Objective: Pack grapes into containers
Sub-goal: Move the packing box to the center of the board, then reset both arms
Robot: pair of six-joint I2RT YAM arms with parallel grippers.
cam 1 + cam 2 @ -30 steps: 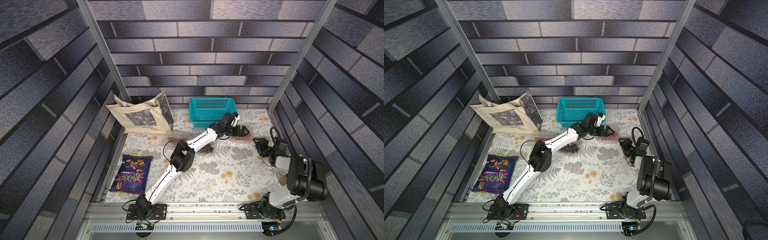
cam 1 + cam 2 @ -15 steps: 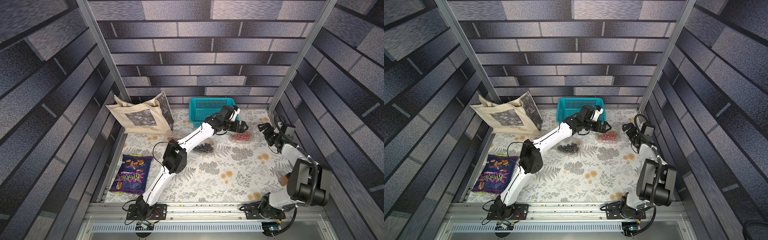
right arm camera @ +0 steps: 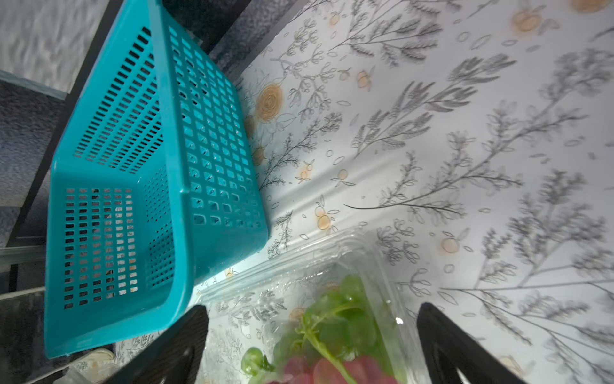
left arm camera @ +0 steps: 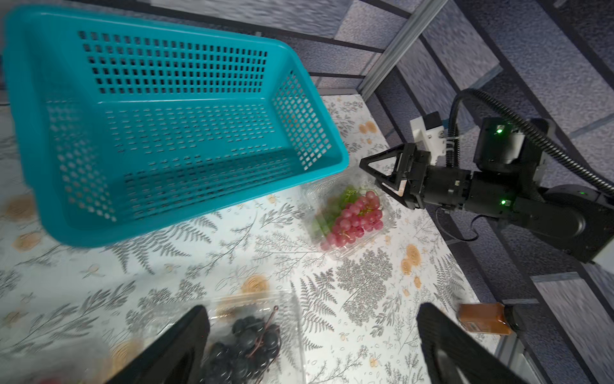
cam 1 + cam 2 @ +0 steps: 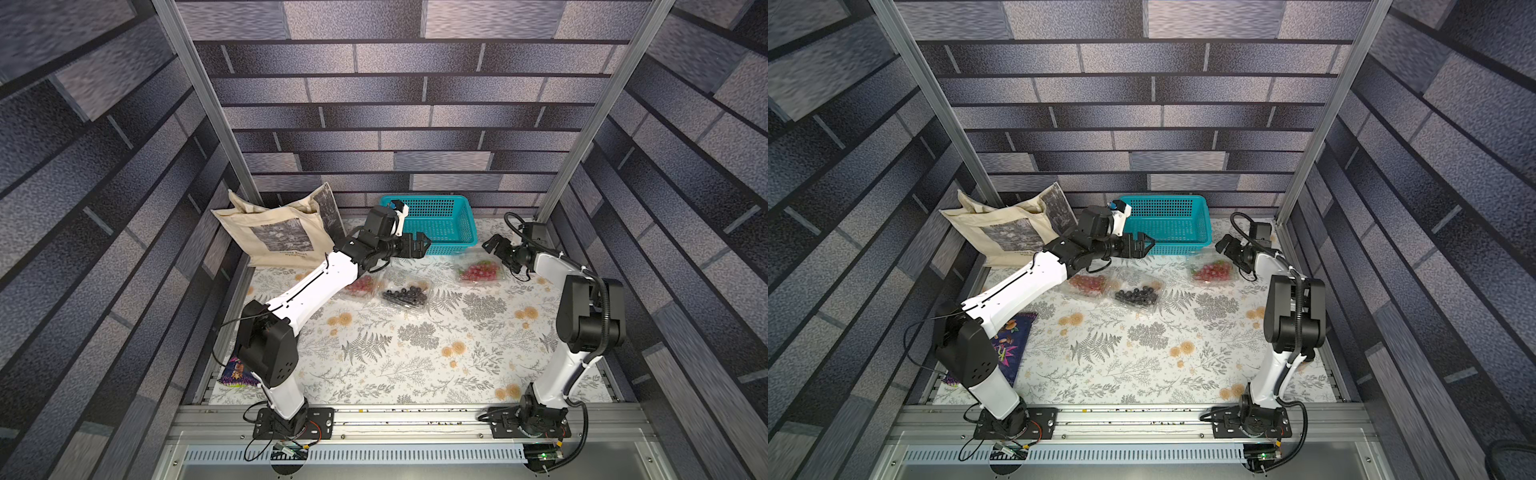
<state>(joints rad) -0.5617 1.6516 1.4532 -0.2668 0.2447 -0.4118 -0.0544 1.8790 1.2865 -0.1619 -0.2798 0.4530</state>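
Right gripper (image 5: 491, 246): jaws spread wide, holding nothing, hovering over one end of a clear container (image 4: 314, 199). Inside lies a red bunch (image 4: 355, 219) with a few green berries (image 3: 335, 319). Whether the lid is snapped down cannot be told. Just past this container from the gripper stands a teal basket (image 5: 453, 247) with nothing in it.

Left gripper (image 5: 422, 243): jaws likewise wide apart and empty, raised beside the basket's front wall and pointing toward its partner, with a clear gap between them. Below it sits a second container (image 5: 411, 278) of dark grapes (image 5: 405, 296). Just beside that, under the forearm, is a third container (image 5: 1106, 293) of red grapes (image 5: 1088, 283). Behind the arm leans a tote (image 5: 274, 232).

Every bunch in sight lies in a container, so packing looks nearly done.

Handling, as judged: bunches are light, soft and easily bruised, and berries pull off their stalks. Take a bunch at the main stem, or close loosely around its bulk. Containers are thin, springy and slick, so pinch a rim corner rather than the wall.
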